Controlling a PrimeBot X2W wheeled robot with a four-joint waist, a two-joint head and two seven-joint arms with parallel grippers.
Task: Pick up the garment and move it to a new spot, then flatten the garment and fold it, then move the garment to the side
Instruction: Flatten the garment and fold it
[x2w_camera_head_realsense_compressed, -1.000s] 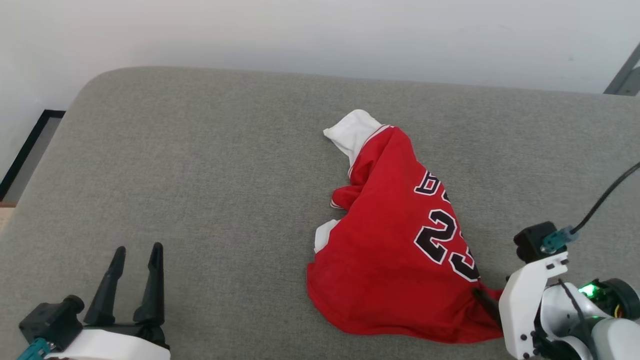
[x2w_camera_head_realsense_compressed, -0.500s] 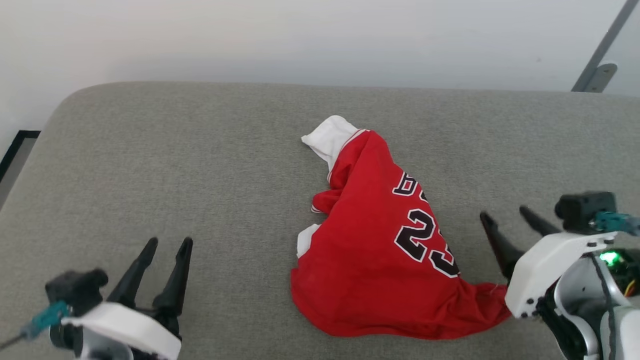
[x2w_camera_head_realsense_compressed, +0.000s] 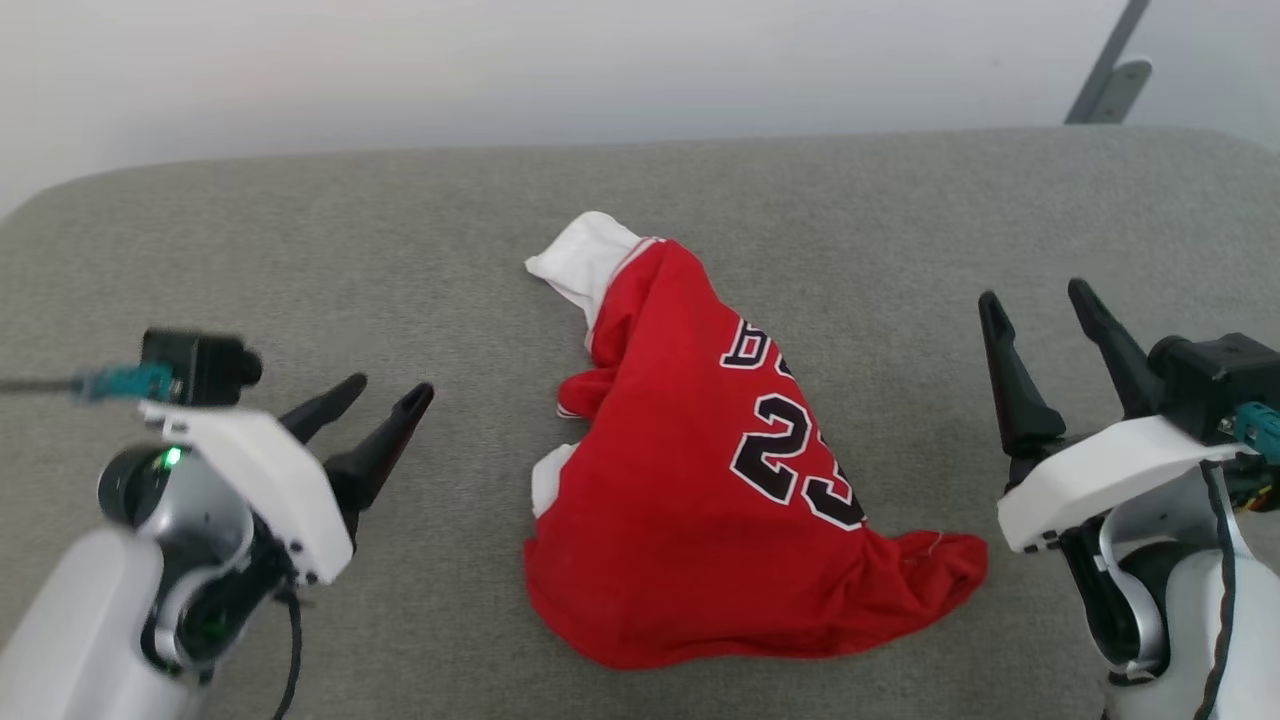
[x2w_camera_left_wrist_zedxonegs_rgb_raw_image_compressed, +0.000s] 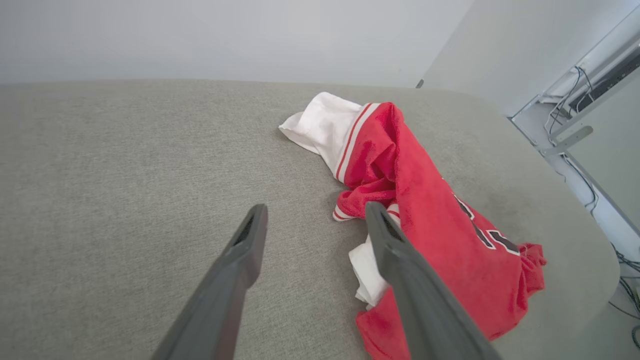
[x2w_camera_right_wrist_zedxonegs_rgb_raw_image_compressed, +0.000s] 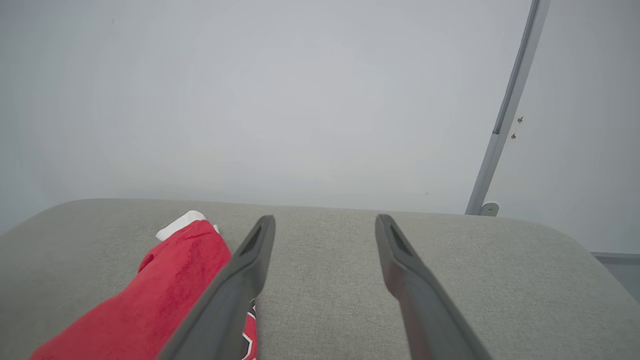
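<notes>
Both claws had risen in the head view since a second before, the camera itself having swung too: the left claw (x2w_camera_head_realsense_compressed: 392, 388) had come up from the bottom edge, and the right claw (x2w_camera_head_realsense_compressed: 1033, 295), earlier low at the garment's 4 o'clock corner, now stood clear of the cloth.

At 9 o'clock the left claw was released, its two dark fingers spread and slanting toward 2 o'clock above the grey padded bench (x2w_camera_head_realsense_compressed: 300, 250), its pale forearm cut off by the frame's corner. Bare bench lay open from the rounded 10 o'clock edge to the cloth. From the left wrist, the left claw (x2w_camera_left_wrist_zedxonegs_rgb_raw_image_compressed: 316, 207) aimed at the garment (x2w_camera_left_wrist_zedxonegs_rgb_raw_image_compressed: 425, 210), its right finger hiding part of the folds.

The garment (x2w_camera_head_realsense_compressed: 690, 500) lay crumpled at the bench's middle, touching neither claw: a white sleeve (x2w_camera_head_realsense_compressed: 585, 260) at its 11 o'clock end, the "23" face up, lettering above it half folded under and unreadable, a wrinkled tail at 4 o'clock.

At 3 o'clock the right claw was released as well, fingers upright toward 12 o'clock, with open bench between it and the cloth. From the right wrist, the right claw (x2w_camera_right_wrist_zedxonegs_rgb_raw_image_compressed: 325, 218) pointed at the pale wall (x2w_camera_right_wrist_zedxonegs_rgb_raw_image_compressed: 300, 100), the garment (x2w_camera_right_wrist_zedxonegs_rgb_raw_image_compressed: 165, 290) at 8 o'clock partly behind one finger. A grey post (x2w_camera_head_realsense_compressed: 1105, 75) rose beyond the far edge at 1 o'clock.
</notes>
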